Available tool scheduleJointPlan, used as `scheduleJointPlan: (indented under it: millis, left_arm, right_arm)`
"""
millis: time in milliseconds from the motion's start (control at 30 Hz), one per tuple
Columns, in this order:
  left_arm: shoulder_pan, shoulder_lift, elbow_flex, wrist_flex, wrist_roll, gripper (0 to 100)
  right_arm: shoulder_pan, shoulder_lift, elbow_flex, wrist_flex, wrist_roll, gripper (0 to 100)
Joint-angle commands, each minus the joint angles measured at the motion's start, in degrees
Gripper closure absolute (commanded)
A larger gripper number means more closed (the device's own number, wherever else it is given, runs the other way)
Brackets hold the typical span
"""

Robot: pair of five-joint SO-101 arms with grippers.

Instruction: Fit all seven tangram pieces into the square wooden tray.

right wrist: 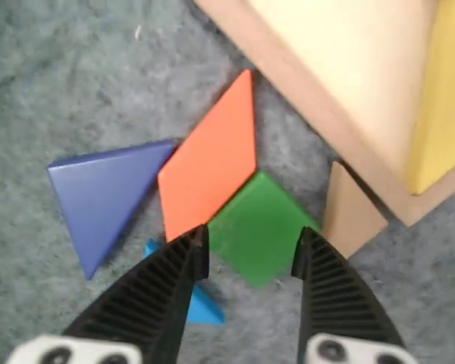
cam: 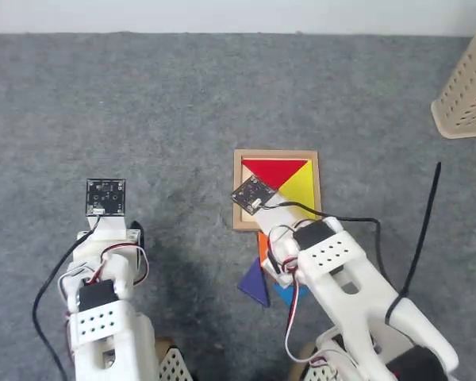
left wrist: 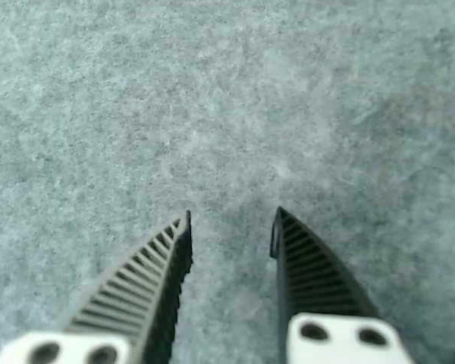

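Observation:
The square wooden tray (cam: 239, 190) lies mid-table with a red triangle (cam: 271, 170) and a yellow triangle (cam: 300, 189) in it. The right arm reaches over the tray's near edge. Loose beside that edge (right wrist: 326, 114) lie an orange parallelogram (right wrist: 212, 167), a purple triangle (right wrist: 102, 193), a green square (right wrist: 258, 227), a blue triangle (right wrist: 203, 305) and a tan triangle (right wrist: 350, 216). My right gripper (right wrist: 250, 246) is open, hovering over the green square's corner with nothing between its fingers. My left gripper (left wrist: 231, 227) is open over bare grey carpet, far left of the tray.
A cream perforated basket (cam: 466, 87) stands at the far right. A black cable (cam: 420, 230) runs beside the right arm. The purple triangle (cam: 255, 282) and orange piece (cam: 262, 242) lie just in front of the tray. Grey carpet covers the table.

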Motion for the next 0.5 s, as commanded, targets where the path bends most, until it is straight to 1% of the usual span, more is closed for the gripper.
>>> scheduleJointPlan:
  millis: [0, 100, 200, 467]
  left_arm:
    - [-0.3, -1.1, -0.2, -1.5, -0.4, 83]
    - [-0.3, -1.1, -0.2, -1.5, -0.4, 83]
    - [-0.3, -1.1, -0.2, -1.5, -0.4, 83]
    - [-0.3, -1.1, -0.2, -1.5, -0.4, 83]
  right_arm:
    - [-3.0, -2.6, -2.6, 0.1, -4.4, 80.8]
    - [-6.1, -2.6, -2.9, -1.4, -6.2, 80.8]
    - [-8.2, -2.0, -2.5, -4.2, -6.2, 80.8]
    - [-8.5, -1.9, -3.2, -6.5, -6.7, 80.4]
